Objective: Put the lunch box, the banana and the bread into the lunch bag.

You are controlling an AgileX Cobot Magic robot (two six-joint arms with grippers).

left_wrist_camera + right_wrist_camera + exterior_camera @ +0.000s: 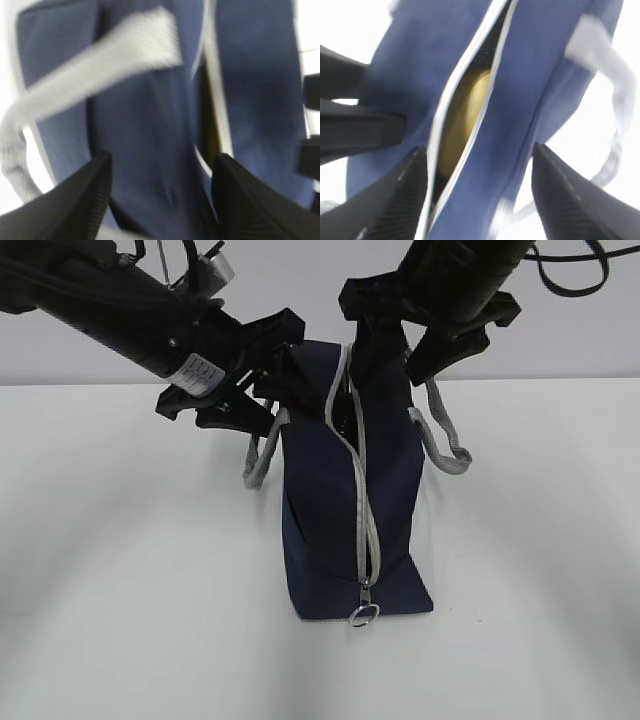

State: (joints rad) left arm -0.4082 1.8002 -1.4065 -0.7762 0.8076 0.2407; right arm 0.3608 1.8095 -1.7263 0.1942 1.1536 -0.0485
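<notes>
1. The lunch bag (345, 510) stands upright mid-worktop (120, 590), with bare surface all round it.
2. Left pincer (262, 390) and right pincer (390, 345), both spread, straddle its top panels.
3. Through the part-open zipper (465, 115) shows something yellow-brown, too blurred to name.

Lunch bag (330, 530) showing navy blue, its zipper (362, 502) and handles (447, 445) pale grey, ring pull (365, 615) silvery. Something golden-yellow (465, 117) is glowing in the zipper gap above the right gripper's black ribbed fingers (395, 200). Table (120, 570) is reading plain white. Arms are showing black.
</notes>
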